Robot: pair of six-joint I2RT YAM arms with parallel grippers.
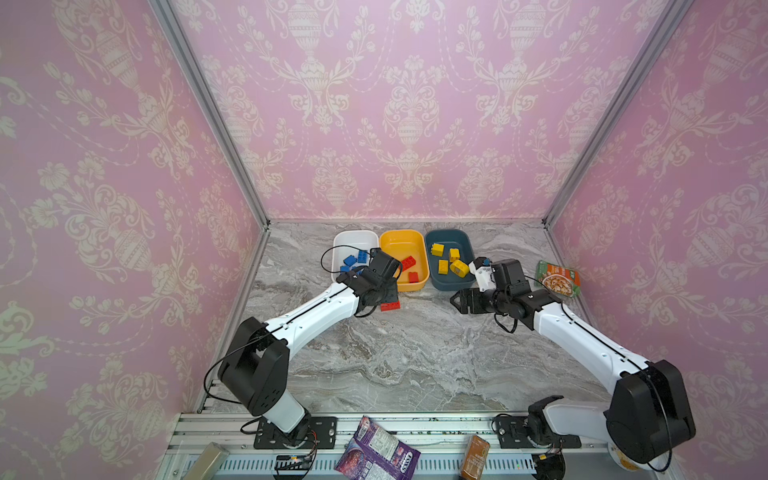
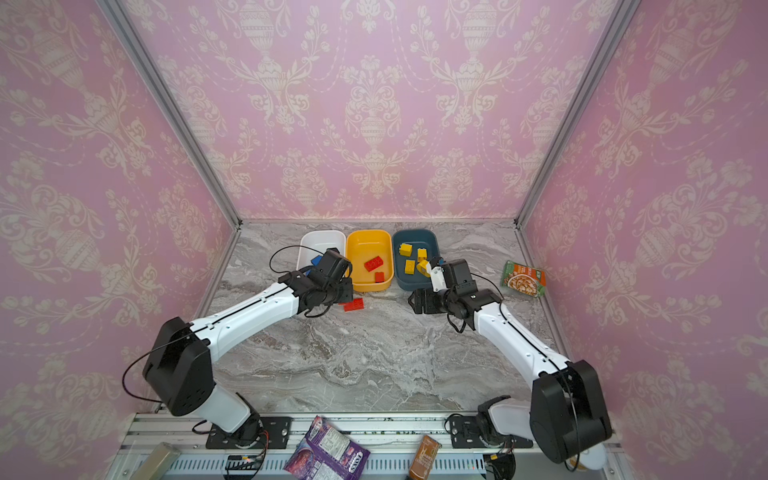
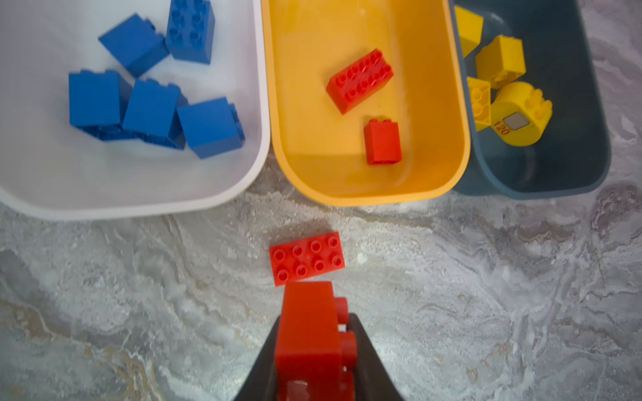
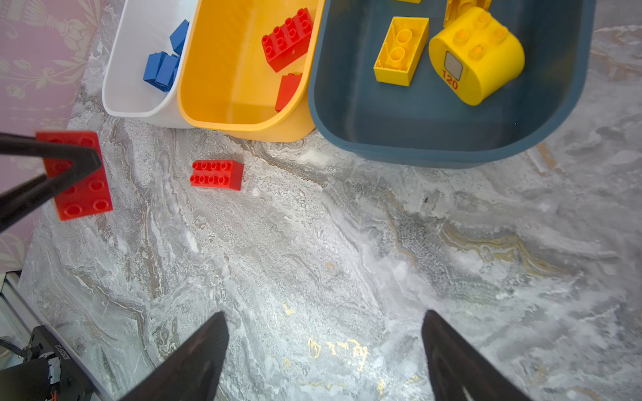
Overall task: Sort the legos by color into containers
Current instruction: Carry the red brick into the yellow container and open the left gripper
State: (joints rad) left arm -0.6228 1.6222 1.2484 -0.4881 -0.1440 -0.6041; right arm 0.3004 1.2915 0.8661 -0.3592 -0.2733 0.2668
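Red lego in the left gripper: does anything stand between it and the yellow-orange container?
Only a loose red lego lies on the table between them, in front of the yellow-orange container; nothing else visible does.

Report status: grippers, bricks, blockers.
Left gripper shut on red brick, lifted. Right gripper open, empty. Second red brick loose on marble table, before yellow-orange tub. Nothing blocking.

I see blue bricks (image 3: 153, 107) in the white tub (image 3: 121, 205), red bricks (image 3: 359, 81) in the yellow-orange tub (image 3: 347, 187), yellow bricks (image 3: 500, 59) in the dark teal tub (image 3: 556, 173). The counter (image 3: 486, 295) is grey marble with white and tan veins; the wallpaper (image 1: 411, 104) is pink with cream damask.
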